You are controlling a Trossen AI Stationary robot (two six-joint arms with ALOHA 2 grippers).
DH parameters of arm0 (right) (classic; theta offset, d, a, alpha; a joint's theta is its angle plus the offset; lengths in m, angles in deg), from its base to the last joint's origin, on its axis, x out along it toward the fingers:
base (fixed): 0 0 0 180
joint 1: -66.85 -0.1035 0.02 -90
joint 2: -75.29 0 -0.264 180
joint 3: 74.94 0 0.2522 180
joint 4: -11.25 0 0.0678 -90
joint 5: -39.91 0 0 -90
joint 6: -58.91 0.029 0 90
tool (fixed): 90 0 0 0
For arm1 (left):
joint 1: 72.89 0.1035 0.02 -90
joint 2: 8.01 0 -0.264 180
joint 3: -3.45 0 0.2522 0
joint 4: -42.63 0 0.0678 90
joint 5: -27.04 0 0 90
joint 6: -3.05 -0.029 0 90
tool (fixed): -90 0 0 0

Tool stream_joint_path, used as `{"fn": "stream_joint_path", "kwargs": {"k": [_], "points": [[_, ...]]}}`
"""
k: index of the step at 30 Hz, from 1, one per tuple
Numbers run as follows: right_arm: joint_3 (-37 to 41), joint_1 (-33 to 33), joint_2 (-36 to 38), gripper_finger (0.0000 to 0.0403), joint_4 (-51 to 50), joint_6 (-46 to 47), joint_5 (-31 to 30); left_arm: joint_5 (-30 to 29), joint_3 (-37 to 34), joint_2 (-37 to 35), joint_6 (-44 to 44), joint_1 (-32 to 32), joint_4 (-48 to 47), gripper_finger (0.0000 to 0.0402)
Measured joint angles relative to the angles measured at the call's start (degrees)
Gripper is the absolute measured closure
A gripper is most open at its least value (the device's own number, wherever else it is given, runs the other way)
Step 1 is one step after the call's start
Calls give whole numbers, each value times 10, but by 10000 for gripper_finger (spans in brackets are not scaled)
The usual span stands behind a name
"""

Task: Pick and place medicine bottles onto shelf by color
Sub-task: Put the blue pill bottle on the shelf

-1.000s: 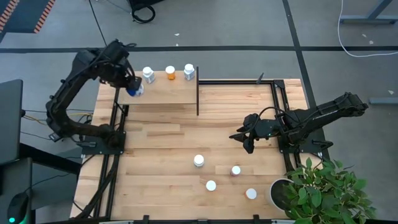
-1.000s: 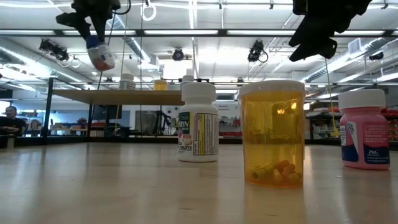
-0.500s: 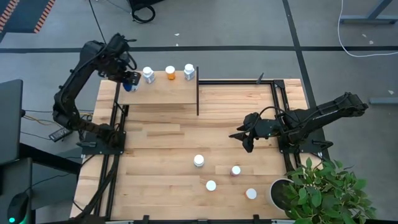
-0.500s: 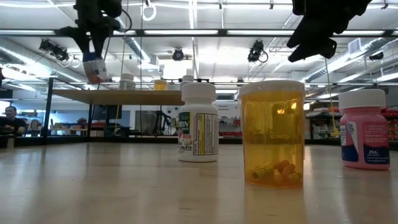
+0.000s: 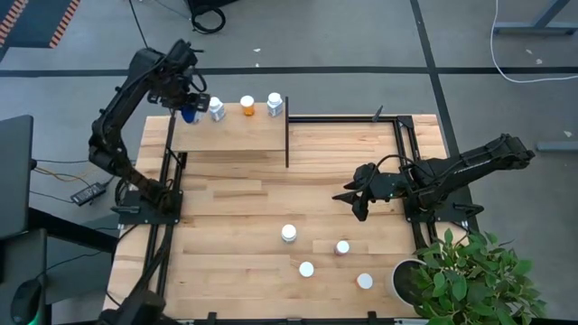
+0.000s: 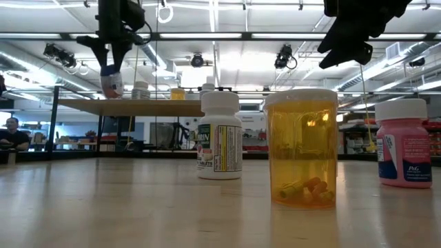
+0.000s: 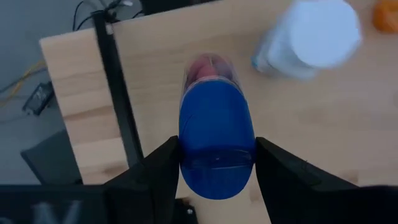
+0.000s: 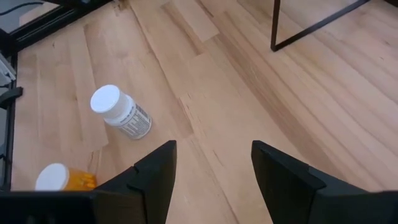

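Lab hall: ceiling strip lights (image 6: 289,35)

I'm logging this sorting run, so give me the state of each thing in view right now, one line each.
Left end effector: shut on the blue bottle, above the shelf's left end.
Blue bottle: held off the shelf, not yet set down.
Right end effector: open, empty, over the table.
Shelf: carries three upright bottles in a row.
White bottle: upright on the table.
Orange bottle: upright on the table.
Pink bottle: upright on the table.

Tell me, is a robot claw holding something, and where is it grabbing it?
The left claw holds the blue-capped bottle by its cap end, above the shelf. The right claw holds nothing.
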Motion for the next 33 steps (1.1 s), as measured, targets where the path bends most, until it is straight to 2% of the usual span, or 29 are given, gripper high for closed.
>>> {"fn": "stream_joint_path", "kwargs": {"k": [8, 15, 33], "points": [[0, 0, 0, 187, 0, -17, 0, -1, 32, 28, 83, 18, 0, 210], [0, 0, 4, 187, -12, -46, 5, -9, 32, 44, 128, 22, 0, 215], [0, -2, 14, 187, -30, -31, 9, -10, 31, 67, 160, 32, 0, 202]]}}
